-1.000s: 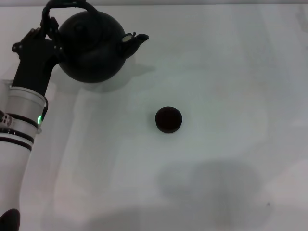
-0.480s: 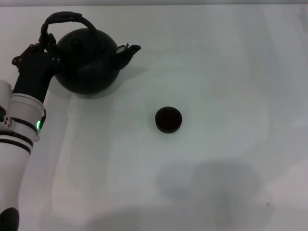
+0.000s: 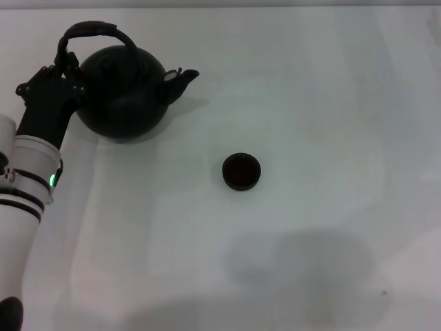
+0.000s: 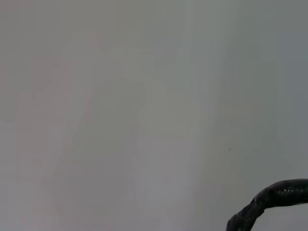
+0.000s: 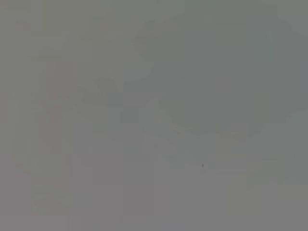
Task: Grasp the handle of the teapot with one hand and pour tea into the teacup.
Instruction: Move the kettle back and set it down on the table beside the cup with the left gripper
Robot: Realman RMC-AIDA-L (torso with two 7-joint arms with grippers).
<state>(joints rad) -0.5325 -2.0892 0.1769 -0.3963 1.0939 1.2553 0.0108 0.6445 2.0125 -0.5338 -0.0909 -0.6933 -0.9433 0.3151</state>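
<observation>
The setting looks like a bare robot test station or lab rather than a home or kitchen. A plain, pale white table (image 3: 310, 103) fills the whole head view, and both wrist views show the same blank surface, the left one also part of a black teapot handle. On it stand only a matte-black teapot (image 3: 124, 93) and a small dark teacup (image 3: 241, 171), well apart, while a white and black robot arm (image 3: 27, 186) reaches in from the left edge.

Surface (image 3: 310, 103): plain, pale white-grey, matte, fills the head view edge to edge. Soft grey shadows (image 3: 303, 265) lie on its near part. One tiny dark speck (image 3: 384, 292) near the right corner; both wrist views show a similar speck.
</observation>
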